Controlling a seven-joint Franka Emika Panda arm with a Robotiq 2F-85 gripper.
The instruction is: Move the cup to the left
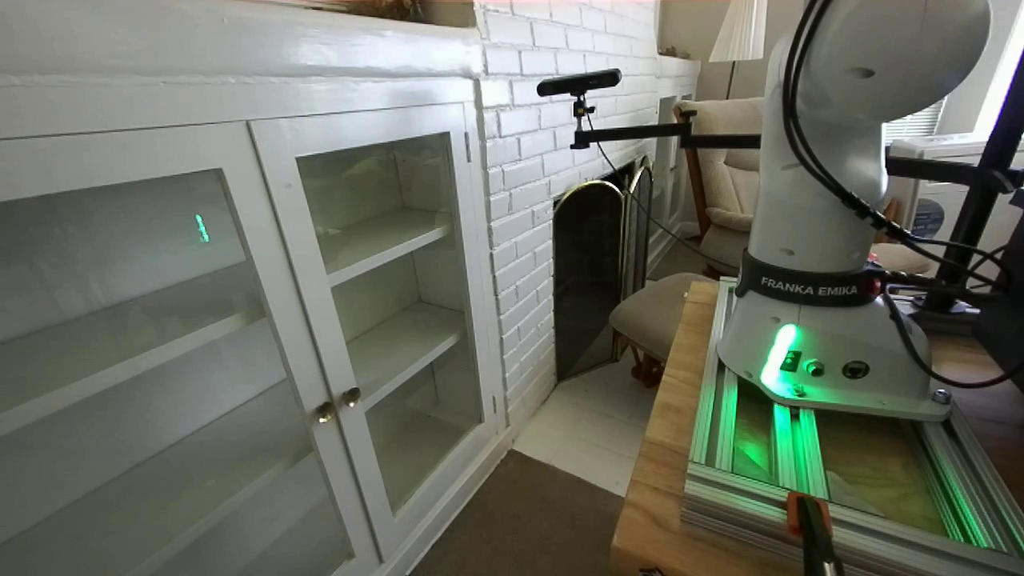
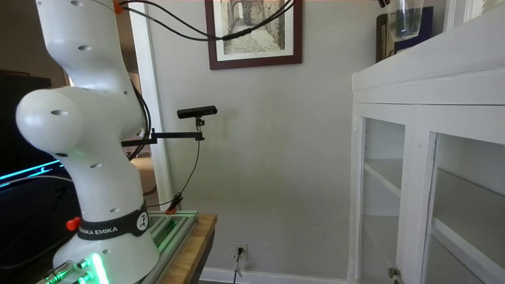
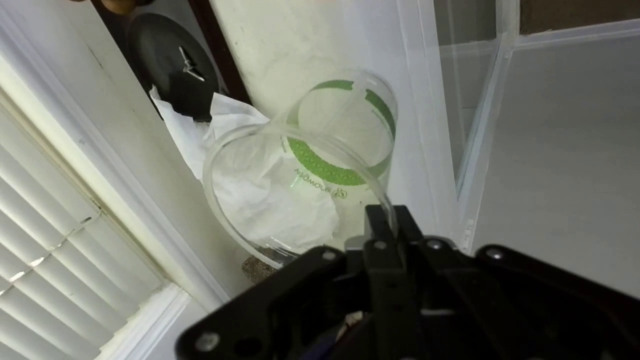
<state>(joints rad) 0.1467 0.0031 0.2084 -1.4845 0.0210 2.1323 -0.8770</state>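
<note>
The cup is clear plastic with a green band and printed lettering. In the wrist view, the cup (image 3: pixel 327 167) has its open rim toward the camera. My gripper (image 3: pixel 386 220) is shut on the near right part of the rim, with the wall pinched between its black fingertips. In an exterior view the cup (image 2: pixel 404 19) shows at the top right, upright or nearly so, at the white ledge (image 2: pixel 418 75). I cannot tell whether its base touches the ledge. Only the tip of the gripper (image 2: pixel 383 3) shows there. Neither cup nor gripper is in view in the remaining exterior view.
Crumpled white paper (image 3: pixel 182 140) lies beyond the cup, near a dark round object (image 3: pixel 172 65). A brown lump (image 3: pixel 256 270) sits by the rim. Window blinds (image 3: pixel 50 235) are at left. Books (image 2: pixel 426 27) stand behind the cup. Glass-door cabinets (image 1: pixel 272 320) lie below the ledge.
</note>
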